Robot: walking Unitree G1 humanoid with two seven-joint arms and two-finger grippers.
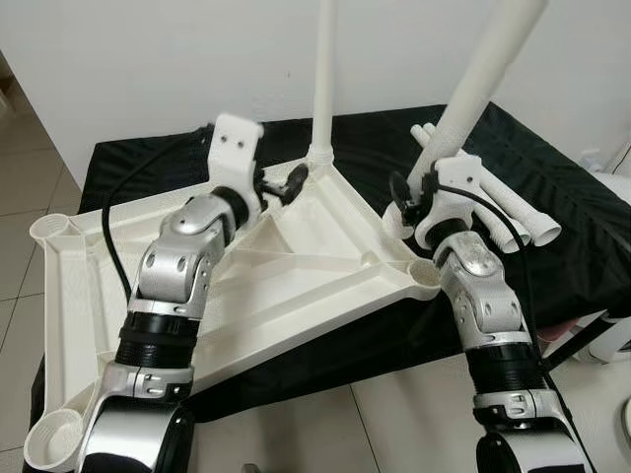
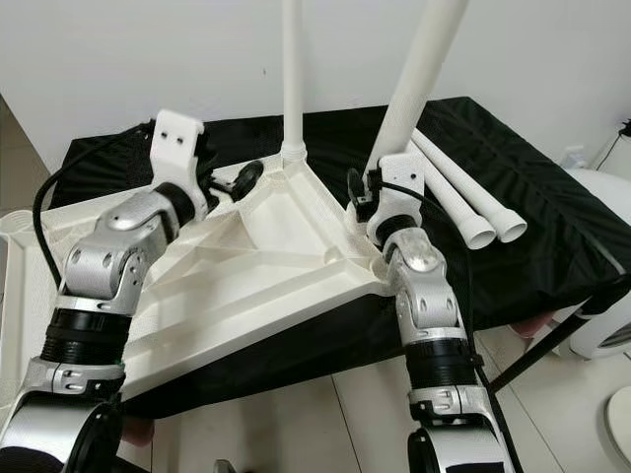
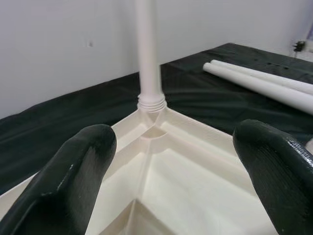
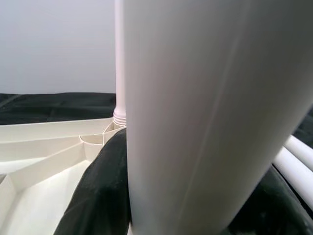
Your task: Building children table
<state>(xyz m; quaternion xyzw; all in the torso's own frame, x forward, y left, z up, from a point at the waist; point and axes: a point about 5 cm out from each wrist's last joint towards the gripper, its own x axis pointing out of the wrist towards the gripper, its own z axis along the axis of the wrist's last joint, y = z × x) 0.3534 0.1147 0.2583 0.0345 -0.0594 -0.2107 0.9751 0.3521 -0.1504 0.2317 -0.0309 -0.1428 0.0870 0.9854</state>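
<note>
Here — leg (image 1: 488, 69) tilted, top rightward

Both upright legs (image 1: 323, 79) run off the top edge — tips unseen.

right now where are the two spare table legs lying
The two spare legs lie side by side on the black cloth, on the robot's right, just beyond the right gripper and the tilted leg it holds.
</note>
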